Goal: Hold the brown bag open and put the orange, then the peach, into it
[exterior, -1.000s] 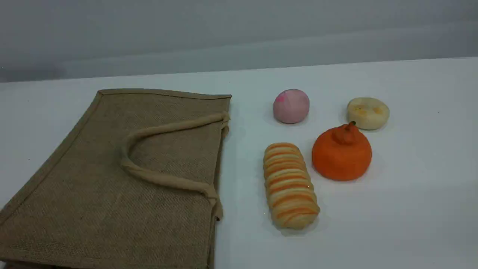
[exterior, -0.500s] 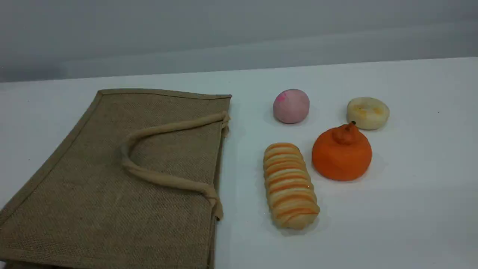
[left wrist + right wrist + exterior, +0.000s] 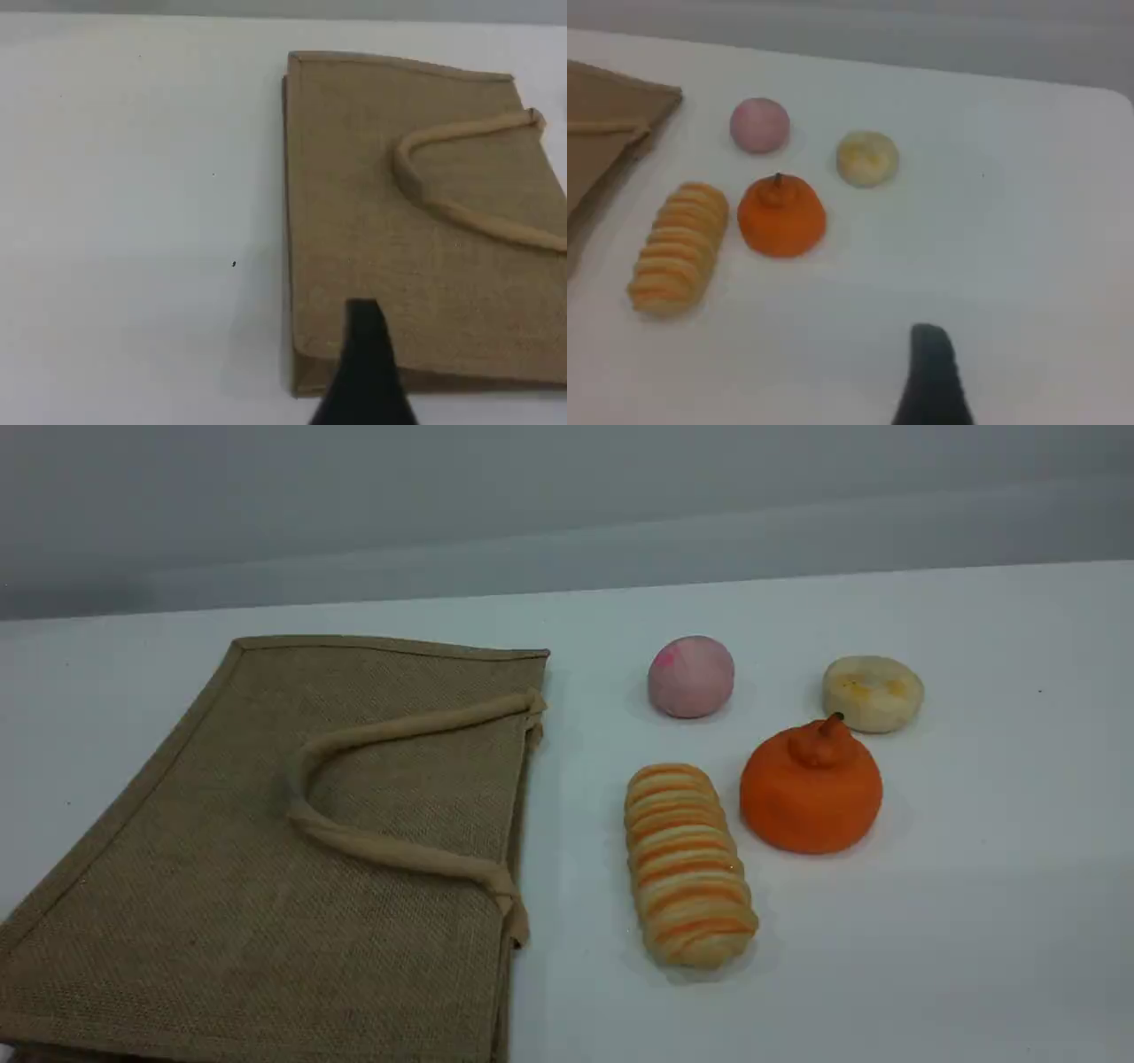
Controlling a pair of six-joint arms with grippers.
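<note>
Jute fills your near left: the brown bag (image 3: 266, 850) lies flat on the white table (image 3: 974, 921), mouth closed and facing the fruit, one beige handle (image 3: 390, 850) draped loose over the upper panel, so you must lift an edge before anything can go in. Its near corner runs off the scene view's bottom edge. Just right of it lies the striped bread loaf (image 3: 687, 864), then the orange (image 3: 811, 793) sitting knob up, close beside the loaf. Farther back you find the peach (image 3: 691, 676), apart from the rest, and the pale yellow disc (image 3: 873, 693) just behind the orange. Both arms are out of the scene view; each wrist view gives you only one dark fingertip, the left gripper (image 3: 365, 372) over the bag's near edge, the right gripper (image 3: 930, 376) above bare table, both empty and apparently wide.
</note>
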